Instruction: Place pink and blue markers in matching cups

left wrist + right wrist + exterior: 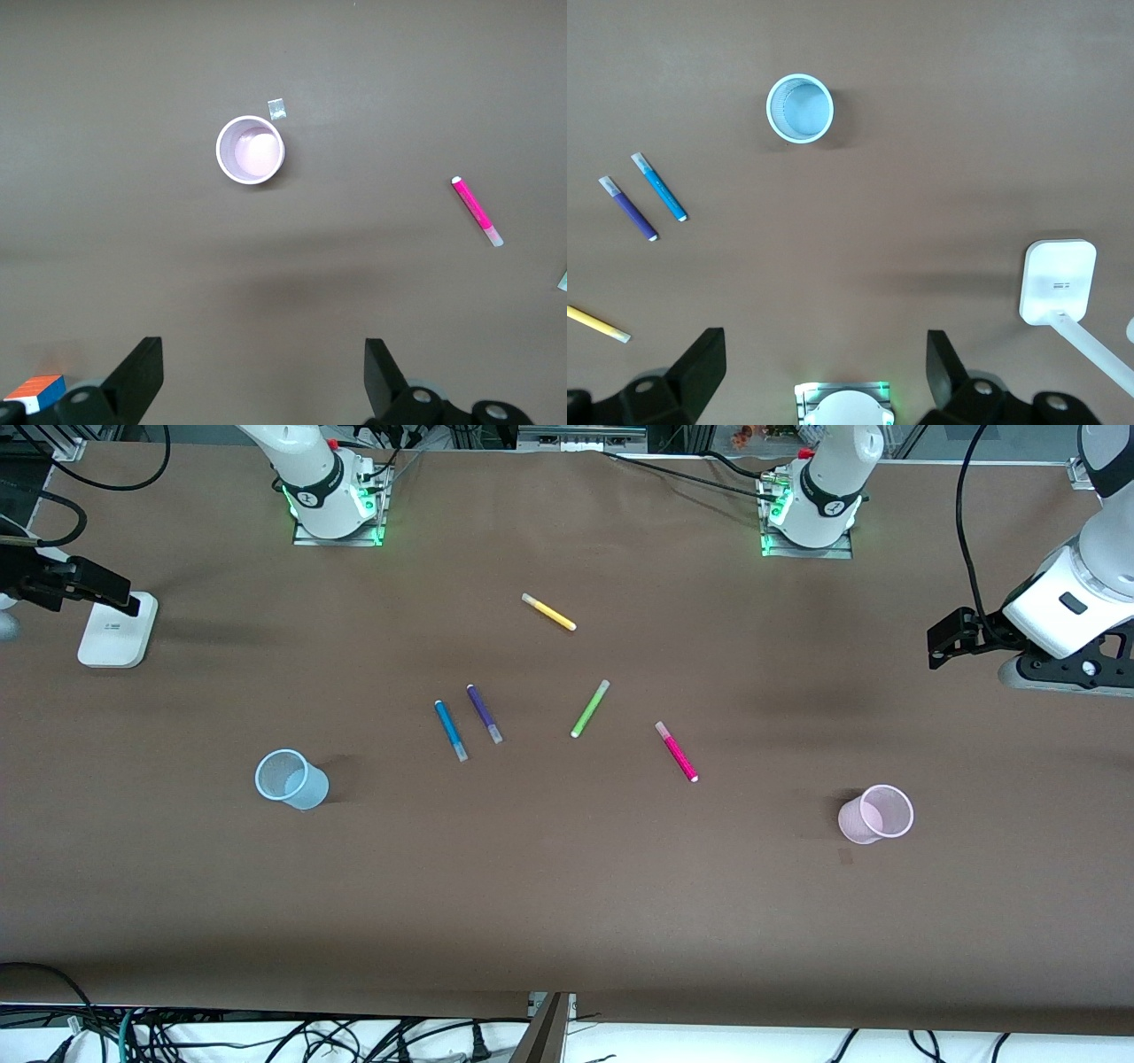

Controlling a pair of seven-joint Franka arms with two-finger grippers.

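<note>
Markers [676,751] lie between, well apart from both raised open grippers [264,376].

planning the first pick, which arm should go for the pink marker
Left. The pink marker lies toward the left arm's end of the table, as does the pink cup, and both show in the left wrist view. The left claw is open, holding nothing. The right claw looks down on the blue cup instead.
</note>
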